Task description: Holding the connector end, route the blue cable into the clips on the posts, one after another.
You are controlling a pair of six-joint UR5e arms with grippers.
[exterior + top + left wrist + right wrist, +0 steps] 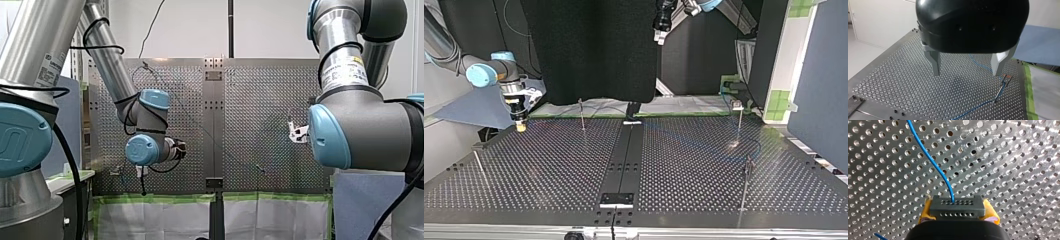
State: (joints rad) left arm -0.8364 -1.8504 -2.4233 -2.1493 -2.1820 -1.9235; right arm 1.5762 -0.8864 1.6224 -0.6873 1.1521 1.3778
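Grips one dark connector (958, 206) between the two yellow pads (991, 213) of my right end effector (958, 213), low over the bench (1010, 170), with one blue cable (930, 157) leading away from it. Holds my left end effector (966, 73) released, its two metal fingers (935, 62) spread high above the bench. Counts four thin posts (480, 167) in the top view, clips too small to judge.

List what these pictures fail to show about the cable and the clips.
- Right wrist view: the cable runs out of view ahead of the connector, its route unseen.
- Top view: the cable is too faint to trace, and the clips are too small to tell whether it sits in any.
- Front view: my right arm hides the connector.
- Left wrist view: the housing of my left gripper covers part of the cable.
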